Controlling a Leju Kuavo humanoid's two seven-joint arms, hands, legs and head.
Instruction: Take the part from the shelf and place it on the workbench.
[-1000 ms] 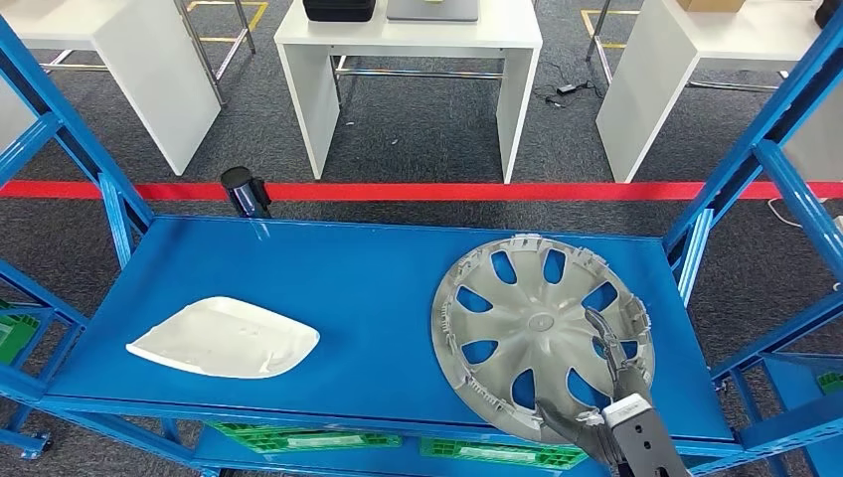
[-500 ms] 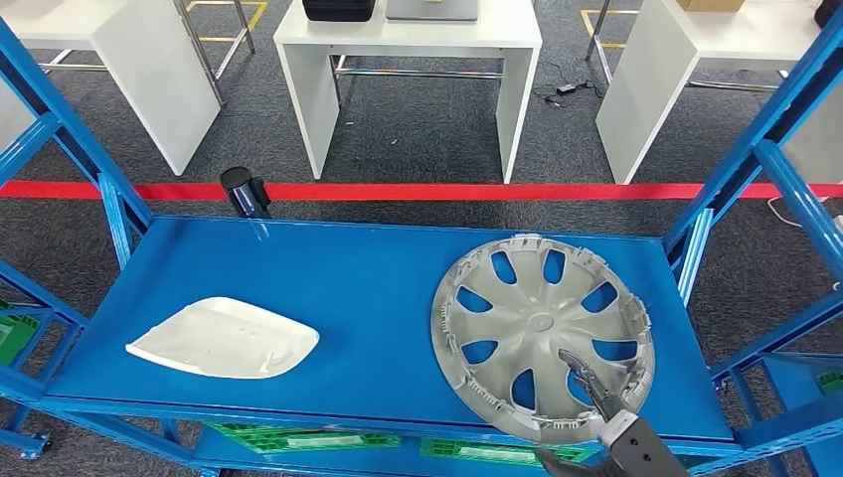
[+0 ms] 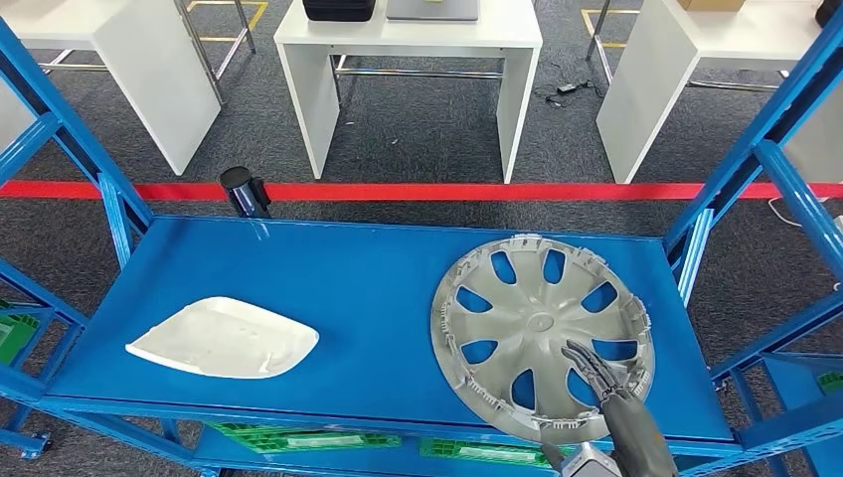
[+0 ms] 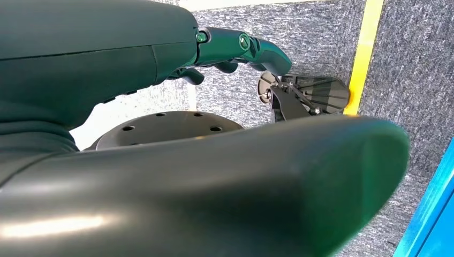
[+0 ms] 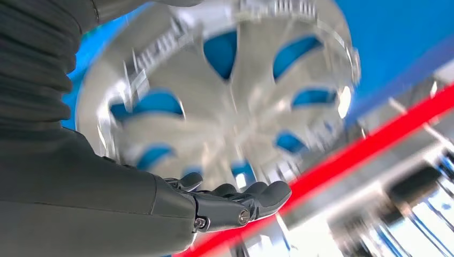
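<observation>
A silver hubcap (image 3: 537, 323) lies flat on the right half of the blue shelf (image 3: 348, 268). A white curved panel (image 3: 224, 338) lies on the left half. My right hand (image 3: 604, 383) reaches in over the hubcap's near right rim with fingers spread, gripping nothing. In the right wrist view the hubcap (image 5: 235, 91) sits just beyond the outstretched fingers (image 5: 241, 206), blurred. My left hand (image 4: 160, 48) hangs over grey carpet, fingers loosely extended and holding nothing.
Blue uprights (image 3: 765, 149) frame both ends of the shelf. A black cylinder (image 3: 242, 189) stands at its back left edge. Beyond a red floor line (image 3: 418, 191) stand white tables (image 3: 413, 60). Green crates (image 3: 497, 452) sit on the level below.
My right hand has pulled back toward the shelf's front edge and turned, its fingers now spread over the hubcap's near rim. The hubcap and white panel have not moved.
</observation>
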